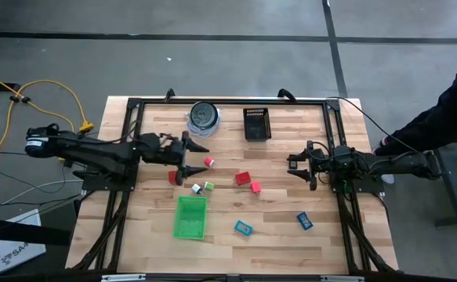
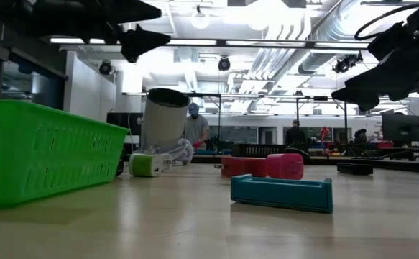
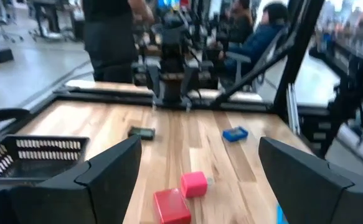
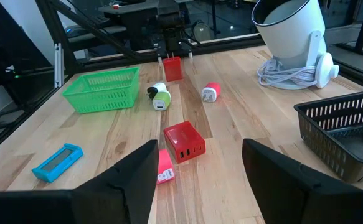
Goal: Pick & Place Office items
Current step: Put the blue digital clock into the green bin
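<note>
The office items lie loose on the wooden table. A red block (image 1: 243, 178) and a pink block (image 1: 255, 187) sit mid-table, also visible as the red block (image 4: 184, 142) and pink block (image 4: 164, 167). Another red piece (image 1: 173, 177), a small red-white piece (image 1: 209, 162) and white and green bits (image 1: 202, 188) lie near the left gripper. Two blue pieces (image 1: 243, 228) (image 1: 304, 221) lie nearer the near edge. My left gripper (image 1: 204, 160) hovers open over the small red-white piece. My right gripper (image 1: 296, 167) is open at the right, near a small black block.
A green plastic tray (image 1: 190, 217) stands near the table's near-left. A black mesh basket (image 1: 256, 123) and a round clear-and-dark container (image 1: 204, 116) with a coiled cord sit at the far edge. A person's dark sleeve (image 1: 447, 110) shows beyond the right side.
</note>
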